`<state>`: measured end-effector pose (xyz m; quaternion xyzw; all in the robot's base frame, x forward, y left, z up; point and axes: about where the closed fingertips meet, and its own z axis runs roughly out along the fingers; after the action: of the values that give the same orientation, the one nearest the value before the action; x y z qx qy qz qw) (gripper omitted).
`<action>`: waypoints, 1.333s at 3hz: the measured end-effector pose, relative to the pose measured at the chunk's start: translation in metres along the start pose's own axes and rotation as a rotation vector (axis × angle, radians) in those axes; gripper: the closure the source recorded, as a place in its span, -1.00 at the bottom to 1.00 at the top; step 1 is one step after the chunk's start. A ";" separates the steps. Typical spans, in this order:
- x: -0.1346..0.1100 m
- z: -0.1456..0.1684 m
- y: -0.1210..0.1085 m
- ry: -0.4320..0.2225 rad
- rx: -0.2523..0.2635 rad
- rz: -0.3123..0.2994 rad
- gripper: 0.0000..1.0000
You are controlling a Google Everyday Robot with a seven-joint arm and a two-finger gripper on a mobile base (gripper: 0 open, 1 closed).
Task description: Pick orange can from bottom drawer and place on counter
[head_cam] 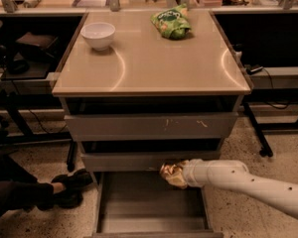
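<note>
Over the open bottom drawer (pixel 139 207), our pincer (pixel 176 174) pinches the orange can (pixel 168 171), held clear of its floor; we need the desk (pixel 154 68), straight up past two grey drawer fronts (pixel 149 127).

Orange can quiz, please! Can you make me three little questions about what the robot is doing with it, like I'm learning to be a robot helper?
1. True or false: the orange can already stands on the counter.
2. Where is the robot's hand? A) flat on the counter; B) over the open bottom drawer, closed on the can; C) at the counter's back edge.
3. Which two things sit on the counter?
Key: 1 false; 2 B; 3 the white bowl and the green snack bag.
</note>
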<state>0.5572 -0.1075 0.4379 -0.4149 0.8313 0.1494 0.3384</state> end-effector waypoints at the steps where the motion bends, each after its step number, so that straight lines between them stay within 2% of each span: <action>1: -0.077 -0.086 -0.061 -0.036 0.031 0.007 1.00; 2: -0.077 -0.086 -0.061 -0.035 0.030 0.007 1.00; 3: -0.068 -0.102 -0.060 -0.029 0.025 0.016 1.00; 4: -0.075 -0.163 -0.045 -0.038 0.049 -0.015 1.00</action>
<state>0.5534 -0.1770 0.6097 -0.4096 0.8251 0.1342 0.3653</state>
